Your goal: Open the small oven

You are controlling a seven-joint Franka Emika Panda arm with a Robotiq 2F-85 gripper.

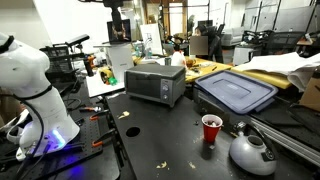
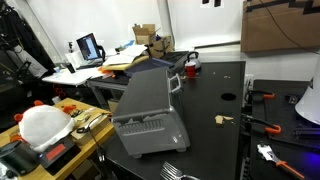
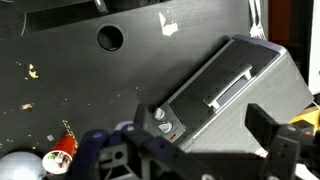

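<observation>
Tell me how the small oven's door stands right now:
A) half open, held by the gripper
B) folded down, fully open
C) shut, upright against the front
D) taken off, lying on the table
C: in an exterior view the small oven shows its dark glass door upright and flush with the front, with nothing folded down onto the table.
</observation>
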